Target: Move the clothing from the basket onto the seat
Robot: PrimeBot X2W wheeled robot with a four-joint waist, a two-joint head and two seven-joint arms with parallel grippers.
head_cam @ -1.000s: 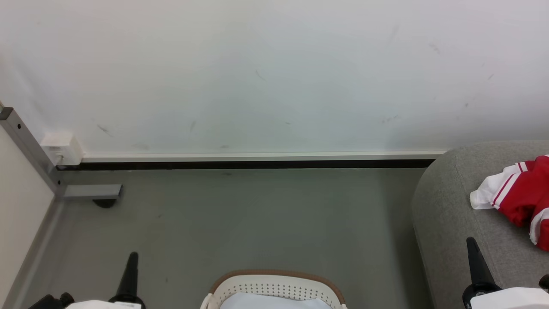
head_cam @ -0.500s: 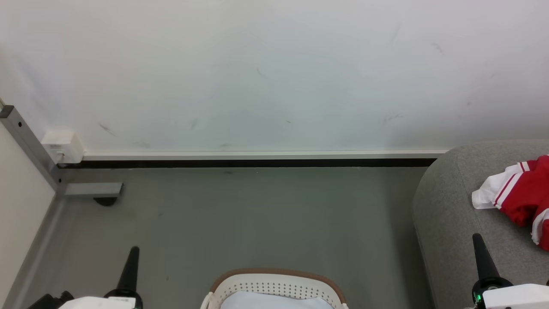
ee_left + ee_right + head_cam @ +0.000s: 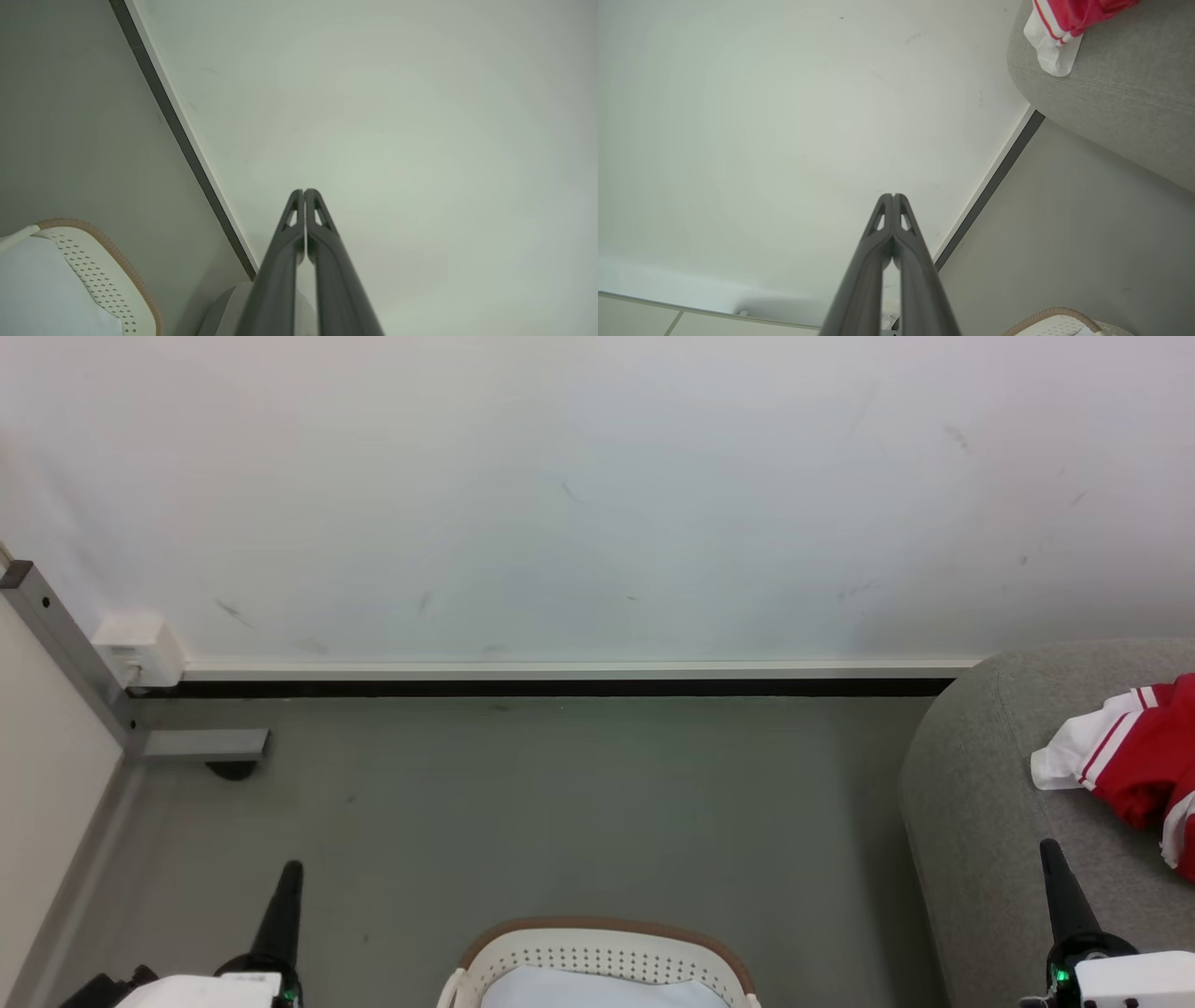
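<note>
Left gripper (image 3: pixel 290 872), fingers pressed together and empty, stands left of the basket (image 3: pixel 599 930), whose near half is cut off, pale cloth (image 3: pixel 597 991) inside. Bare floor (image 3: pixel 560 803) runs to the wall (image 3: pixel 597 504). Right gripper (image 3: pixel 1049 847), likewise closed and empty, overlaps the seat (image 3: pixel 980 775) edge; red-and-white clothing (image 3: pixel 1134 756) lies there, cropped rightward.

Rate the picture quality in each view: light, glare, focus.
Head view: flat, even light, no glare, the light-grey fabric couch sharp. Left wrist view: the shut left gripper is crisp at its tips and softens toward the bottom edge. Right wrist view: the shut right gripper is likewise soft near the lens, while the red-and-white sports garment stays crisp.
</note>
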